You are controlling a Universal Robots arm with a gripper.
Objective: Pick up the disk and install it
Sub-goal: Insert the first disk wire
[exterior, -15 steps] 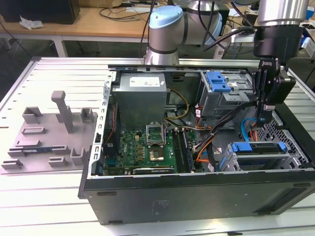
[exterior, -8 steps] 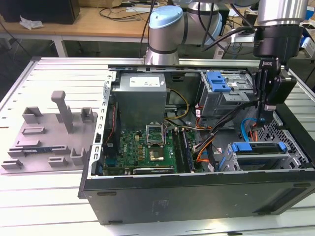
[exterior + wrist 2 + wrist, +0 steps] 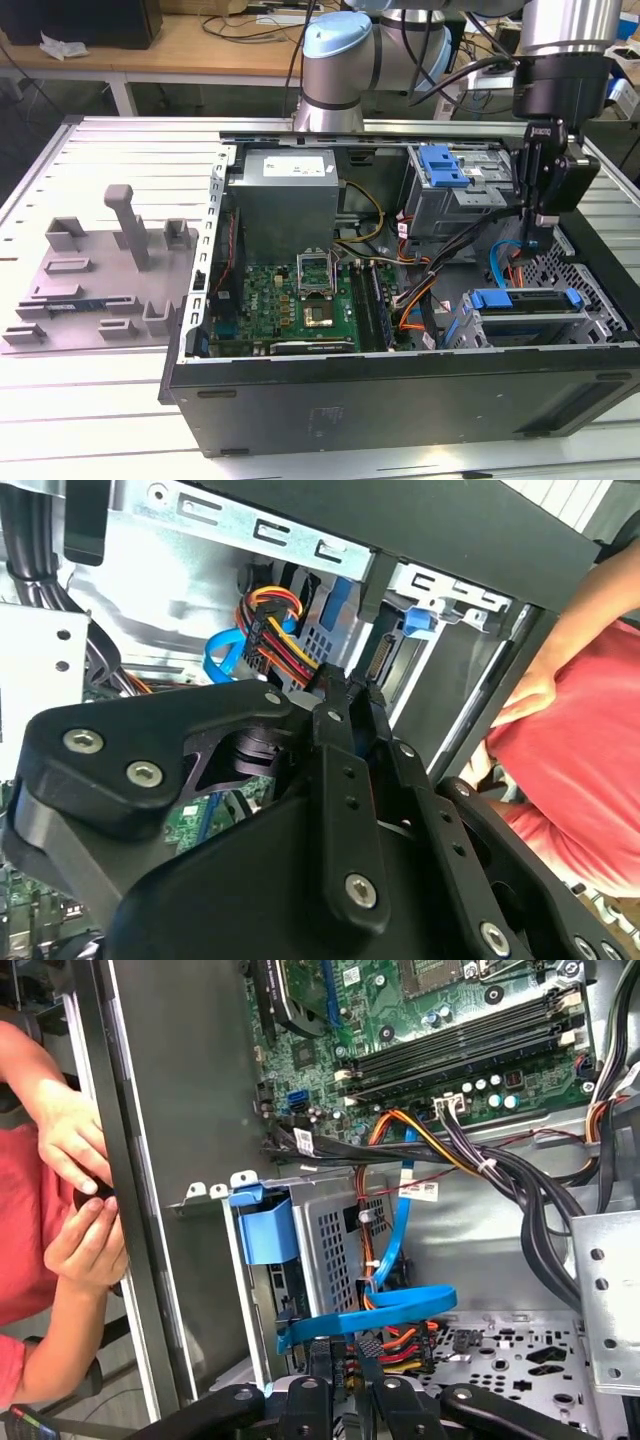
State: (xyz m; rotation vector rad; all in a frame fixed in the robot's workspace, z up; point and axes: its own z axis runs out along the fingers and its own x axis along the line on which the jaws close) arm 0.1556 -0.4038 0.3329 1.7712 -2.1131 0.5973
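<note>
— Where is the disk?

— The disk (image 3: 525,314) stands on edge in the lower drive cage. That cage is in the near corner of the computer case (image 3: 400,390), on the exterior view's right. Its blue frame runs along its far edge, with grey metal nearer.

— And the gripper?

— The gripper (image 3: 530,242) hangs just beyond the disk's cage, at the cables. I cannot tell whether it touches the cables. In the second wrist view the fingertips (image 3: 338,715) are nearly closed beside a black connector with orange, yellow and red wires (image 3: 268,618). Whether anything thin sits between them I cannot tell.

— Any cables close by?

— A blue flat cable (image 3: 400,1305) loops past the cage, near the gripper.

— Any writing?

— There is a white sticker (image 3: 290,163) on the grey power supply (image 3: 290,205) at the far side. In the first wrist view, small white tags (image 3: 425,1191) hang on the cables. I cannot make out the print on any of them.

— And farther out?

— A green motherboard (image 3: 300,300) fills the middle of the case. An upper bay with a blue latch (image 3: 445,165) sits far right. A grey fixture plate (image 3: 100,270) lies on the slatted table (image 3: 100,410), to the exterior view's left. A person in a red top (image 3: 25,1220) is just outside the case wall, with a hand (image 3: 72,1138) and a second hand (image 3: 85,1245) held close together.
</note>
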